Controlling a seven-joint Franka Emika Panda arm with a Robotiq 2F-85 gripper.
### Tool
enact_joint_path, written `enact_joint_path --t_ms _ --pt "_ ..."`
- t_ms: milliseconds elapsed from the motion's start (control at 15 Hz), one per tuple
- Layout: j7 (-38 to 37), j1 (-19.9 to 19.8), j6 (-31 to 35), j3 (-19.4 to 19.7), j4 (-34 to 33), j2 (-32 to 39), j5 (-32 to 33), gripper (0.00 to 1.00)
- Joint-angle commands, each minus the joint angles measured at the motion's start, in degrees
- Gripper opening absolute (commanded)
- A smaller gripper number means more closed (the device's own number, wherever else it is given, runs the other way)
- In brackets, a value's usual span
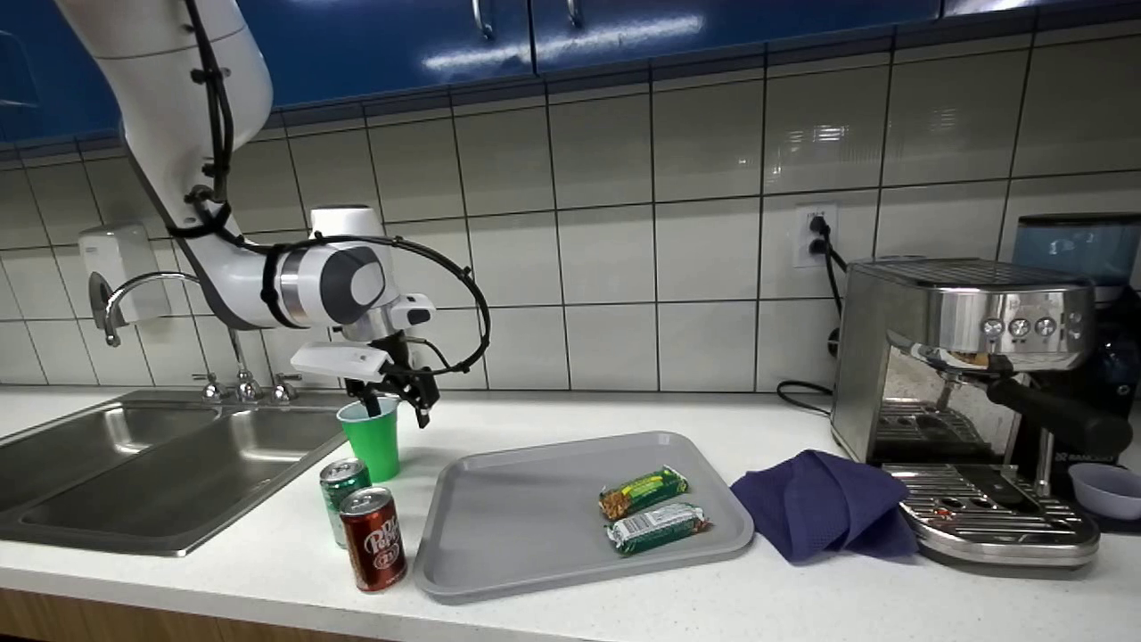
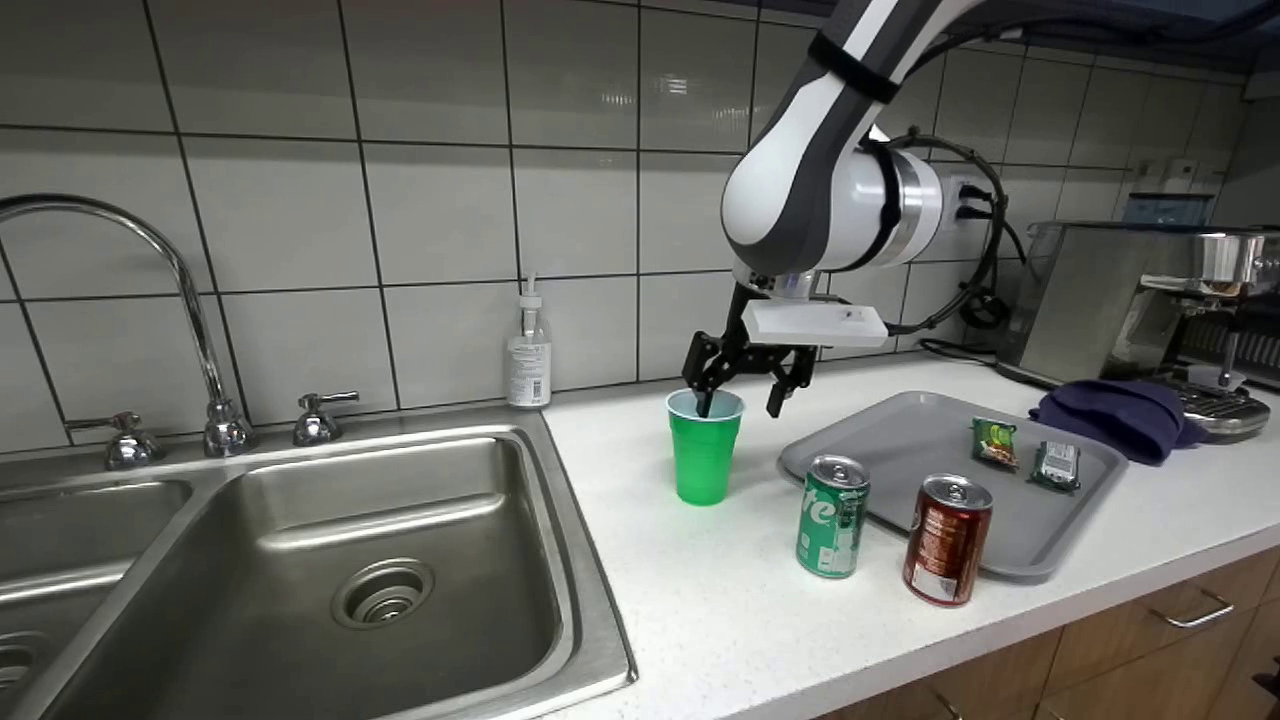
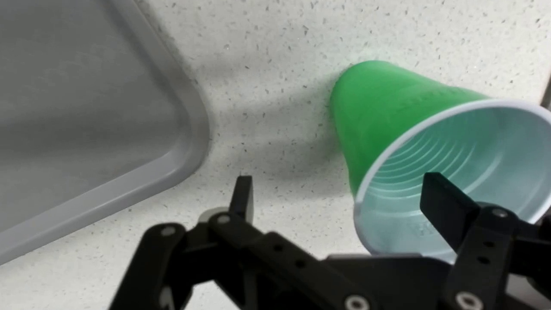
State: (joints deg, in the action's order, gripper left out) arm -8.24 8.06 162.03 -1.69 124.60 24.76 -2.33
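Observation:
A green cup (image 1: 374, 448) with a pale inside stands upright on the white counter, and both exterior views show it right below my gripper (image 2: 739, 408). The jaws are spread wide with nothing held. In the wrist view the right finger (image 3: 447, 211) reaches over the rim into the mouth of the cup (image 3: 374, 101). The left finger (image 3: 242, 198) hangs outside it, above the counter, so the cup's near wall lies between the two. Whether either finger touches the wall cannot be made out. Beside the cup, the corner of a grey tray (image 3: 185, 120) shows.
Two cans, one green (image 2: 833, 520) and one dark red (image 2: 948, 545), stand by the grey tray (image 1: 508, 526), which carries two green snack packets (image 1: 655, 526). A purple cloth (image 1: 824, 508) and a coffee machine (image 1: 963, 312) lie beyond. Opposite is the sink (image 2: 400, 520), with a pump bottle (image 2: 528, 360) behind.

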Motion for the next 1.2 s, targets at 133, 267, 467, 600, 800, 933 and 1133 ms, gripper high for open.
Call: enact_joint_path --t_ms 133,267,467,600,800,933,1133 --pt "2.9 -2.4 -2.6 -2.0 -3.1 1.1 -1.1 0.58" --pt "3.2 -2.5 -2.4 -2.3 -3.0 0.9 -1.1 0.42" --pt "3.7 -2.8 -2.1 -2.9 -2.5 0.3 -1.2 0.18" --pt "3.9 -2.7 -1.9 -3.0 -2.2 0.0 -1.2 0.05" --pt "4.1 -2.6 -1.6 -3.3 -1.4 -0.9 -1.2 0.0" --pt "4.2 -2.8 -1.4 -3.7 -0.8 -1.8 -1.4 0.01" --pt "4.6 -3.2 -0.8 -4.1 0.3 -3.5 -2.1 0.01"
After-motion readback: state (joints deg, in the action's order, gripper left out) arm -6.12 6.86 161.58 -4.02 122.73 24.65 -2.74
